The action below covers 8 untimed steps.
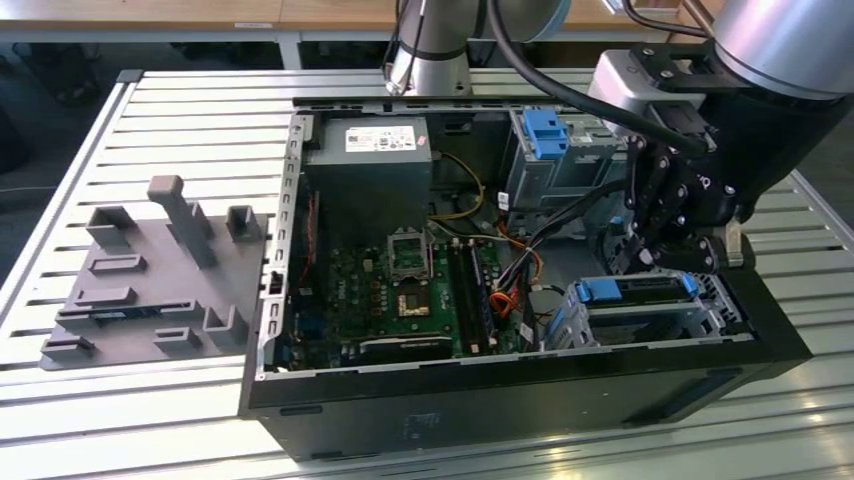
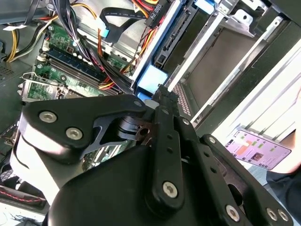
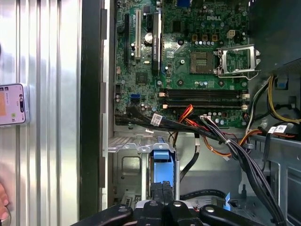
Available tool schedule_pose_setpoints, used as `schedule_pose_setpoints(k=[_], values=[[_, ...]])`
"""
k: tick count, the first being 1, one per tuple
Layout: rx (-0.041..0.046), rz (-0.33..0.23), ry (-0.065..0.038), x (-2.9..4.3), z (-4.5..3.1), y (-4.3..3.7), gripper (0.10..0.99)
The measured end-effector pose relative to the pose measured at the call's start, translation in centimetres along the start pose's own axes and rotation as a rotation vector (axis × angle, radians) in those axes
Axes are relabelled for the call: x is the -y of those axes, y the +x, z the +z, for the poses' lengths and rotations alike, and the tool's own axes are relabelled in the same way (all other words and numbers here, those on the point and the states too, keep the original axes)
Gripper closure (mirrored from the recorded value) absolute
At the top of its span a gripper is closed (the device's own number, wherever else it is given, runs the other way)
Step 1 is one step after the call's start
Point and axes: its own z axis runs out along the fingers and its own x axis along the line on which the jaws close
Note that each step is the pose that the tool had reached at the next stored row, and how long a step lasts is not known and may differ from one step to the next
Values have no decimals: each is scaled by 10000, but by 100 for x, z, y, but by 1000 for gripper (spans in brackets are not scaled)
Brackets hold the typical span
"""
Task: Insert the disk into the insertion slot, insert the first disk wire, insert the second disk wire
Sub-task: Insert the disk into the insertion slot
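Note:
The disk (image 1: 641, 290), framed by its bright blue carrier, sits in the mouth of the insertion slot (image 1: 661, 325), a low bay of silver perforated metal at the case's front corner on the exterior view's right. My gripper (image 1: 663, 264) hangs right over it. In the first wrist view the black fingertips (image 3: 157, 190) close together on the blue end of the disk (image 3: 161, 162), with the slot's silver wall (image 3: 124, 165) beside it. The second wrist view shows my gripper (image 2: 162, 94) against the disk's blue edge (image 2: 153, 77). Loose black, orange and red wires (image 3: 216, 136) trail nearby.
The open case holds a green motherboard (image 1: 400, 290), a grey power supply (image 1: 374, 150) and a taller silver cage with a blue clip (image 1: 547, 130). A grey fixture plate (image 1: 147, 290) lies on the slatted table at the exterior view's left. A hand holds a phone (image 3: 11, 103) beside the case.

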Motion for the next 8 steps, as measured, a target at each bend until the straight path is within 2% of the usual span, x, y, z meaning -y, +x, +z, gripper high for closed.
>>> schedule_pose_setpoints(k=[8], values=[[4, 0, 30, 0, 44, 0, 980]])
